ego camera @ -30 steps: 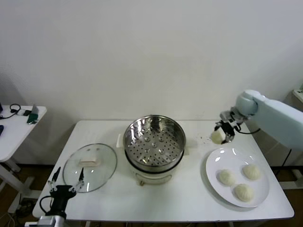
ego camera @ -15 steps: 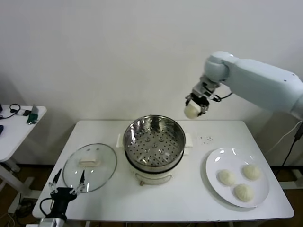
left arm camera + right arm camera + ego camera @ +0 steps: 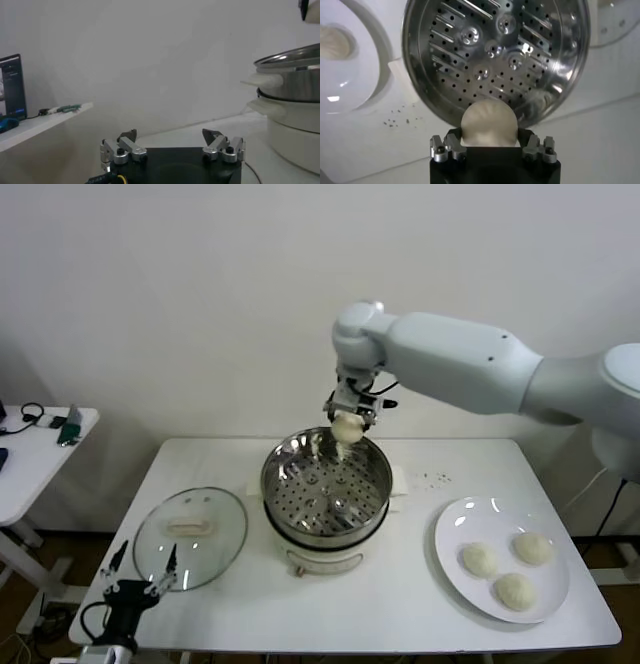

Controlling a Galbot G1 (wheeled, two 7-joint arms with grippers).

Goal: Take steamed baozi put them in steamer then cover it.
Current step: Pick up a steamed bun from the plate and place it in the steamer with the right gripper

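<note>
**One bun over the steamer, three to go**

One bun sits pinched between the jaws of my right gripper, held above the back rim of the steamer. My wrist view shows it plainly: the dough fills the gap between my fingers, and the perforated floor lies below and ahead, with nothing on it.

To do this step well, I judge I should carry the bun inward until it hangs over the holed floor and not over the rim, then lower it close to the metal before I let go. Dropped from up here, soft dough could bounce or roll against the wall. I would set it off to one side, not dead centre, since more buns must fit beside it. I should open gently and lift straight up, so the dough does not stick to a finger and tip.

My left gripper waits low at the table's near-left corner, just in front of the lid, its jaws standing wide with nothing between them.

The count:
- buns: four in all, one in my grip and three on the plate at the right
- steamers: one
- lids: one, lying flat on the table to the left of the steamer, handle up
- plates: one
</note>
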